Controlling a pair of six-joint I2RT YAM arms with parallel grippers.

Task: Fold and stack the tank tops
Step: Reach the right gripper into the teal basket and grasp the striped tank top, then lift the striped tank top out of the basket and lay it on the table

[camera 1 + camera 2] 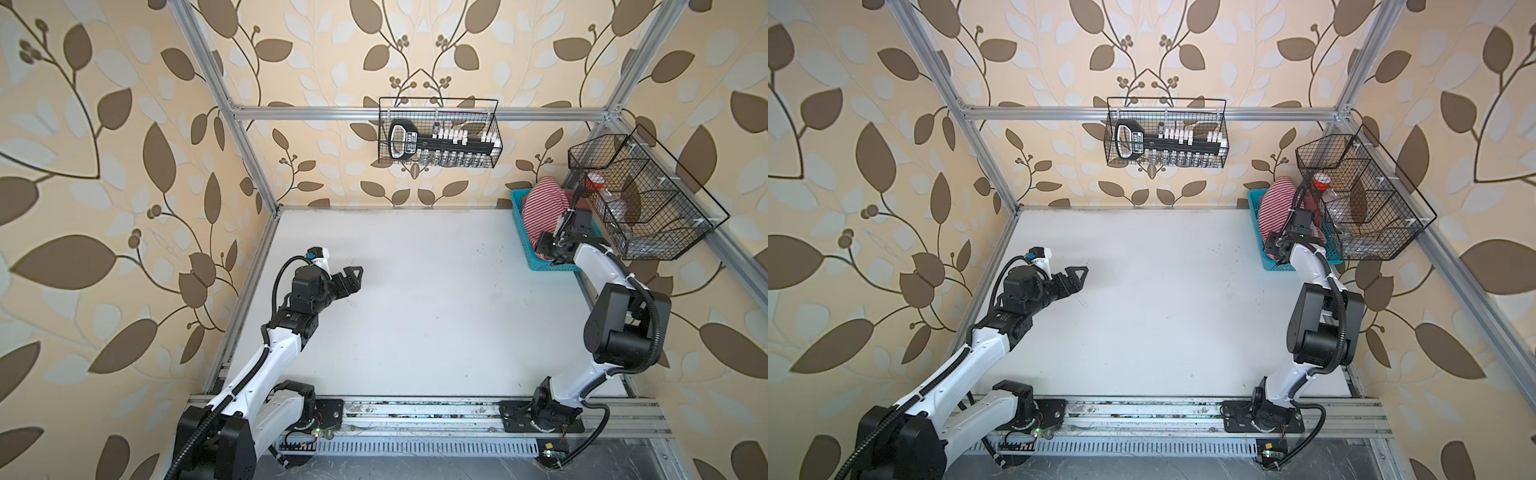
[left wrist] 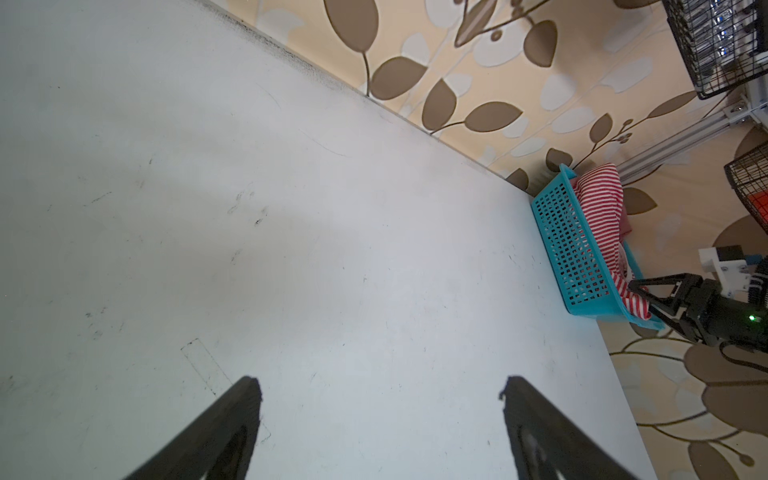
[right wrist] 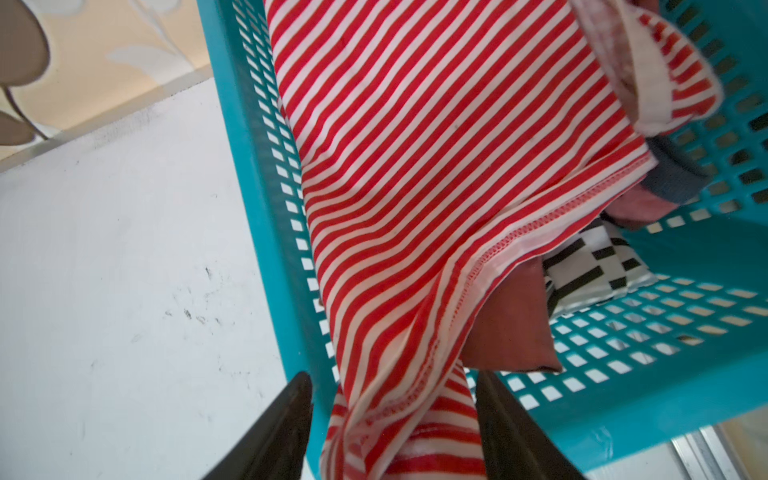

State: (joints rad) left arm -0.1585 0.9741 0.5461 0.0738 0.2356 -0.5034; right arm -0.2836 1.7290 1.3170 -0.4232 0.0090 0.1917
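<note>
Teal basket (image 1: 522,226) at counter (image 1: 415,316) corner, wire rack (image 1: 648,216) just beside, striped tank top (image 3: 415,166) over dusty red top (image 3: 511,328) inside, right claw (image 3: 392,376) half-open astride striped hem, left claw (image 2: 380,386) wide, empty.

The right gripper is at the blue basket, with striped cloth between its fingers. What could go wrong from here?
1. The right gripper seems to straddle the wall of the basket as well as the striped tank top. Closing may pinch the plastic too, and a lift could then drag the basket.
2. The dusty red tank top lies partly under the striped one, so it might be pulled out with it.
</note>
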